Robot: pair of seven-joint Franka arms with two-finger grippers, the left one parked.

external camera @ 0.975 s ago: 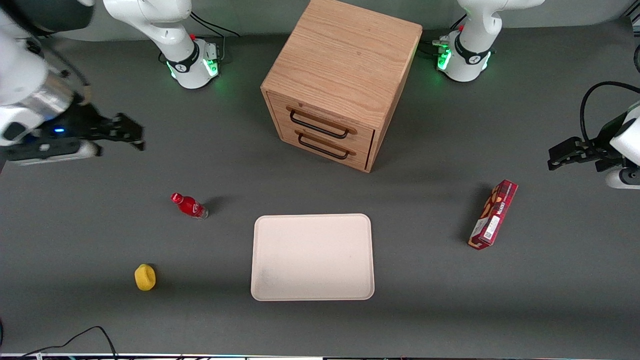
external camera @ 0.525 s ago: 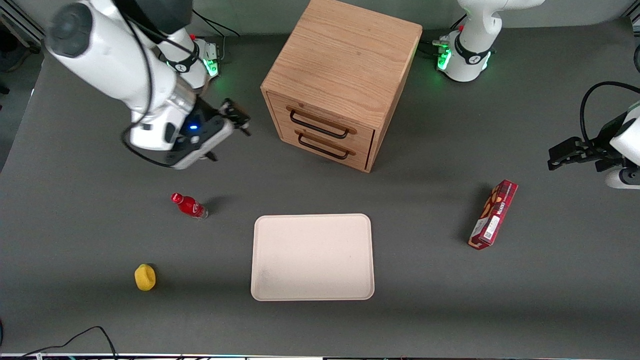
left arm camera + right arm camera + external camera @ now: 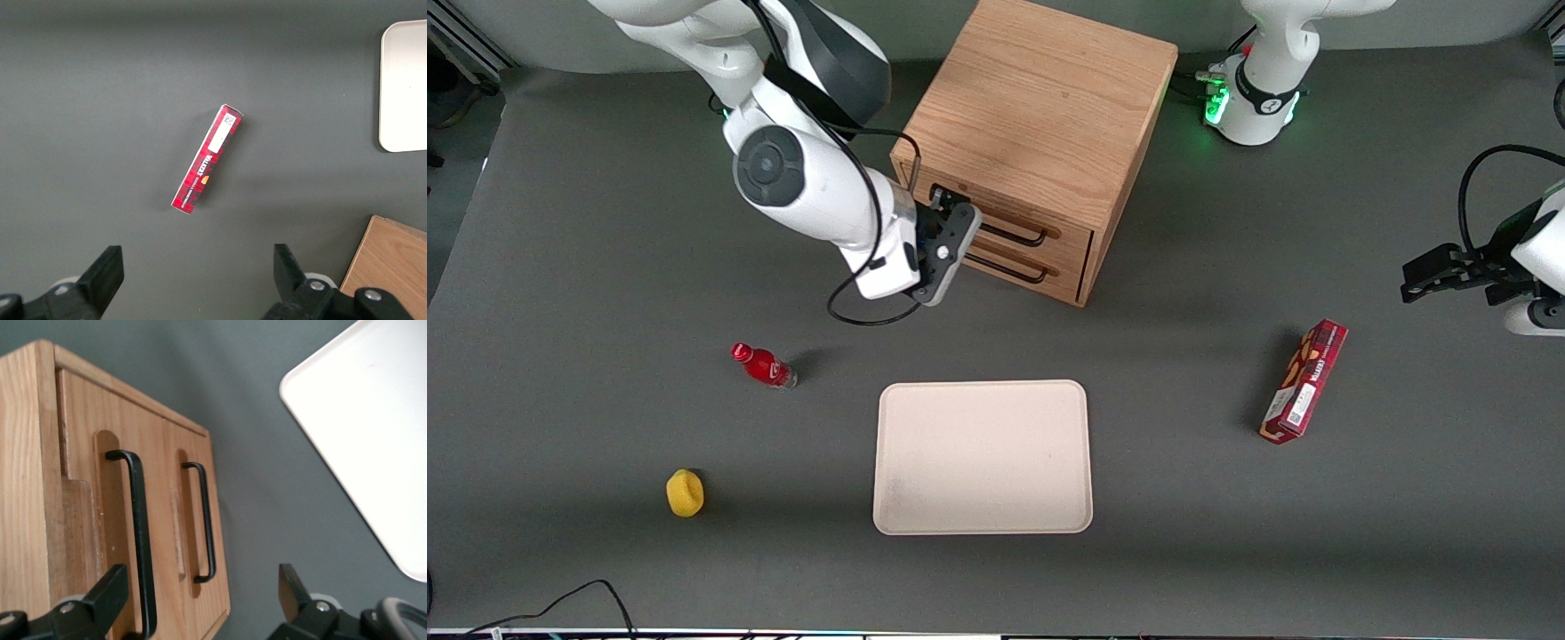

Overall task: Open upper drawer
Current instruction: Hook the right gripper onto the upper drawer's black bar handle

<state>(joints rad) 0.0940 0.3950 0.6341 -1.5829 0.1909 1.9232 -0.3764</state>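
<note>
Upper drawer [image 3: 996,218], light oak and topmost in the boxy oak cabinet [image 3: 1040,116], is sitting closed. The right gripper [image 3: 947,213] is hovering, fingers spread, before its thin black bar handle [image 3: 139,540], seemingly rigid, probably the sound hold.

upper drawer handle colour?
Black, on the light oak upper drawer; clearest in the right wrist view, pincer open before it.

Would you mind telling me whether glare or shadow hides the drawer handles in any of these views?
Front view: even light, soft shadows; the arm covers part of the upper drawer, and the claw sits at its handle. Right wrist view: both handles read crisp and black; the tray is washed out, and the open claw is blurred.
</note>
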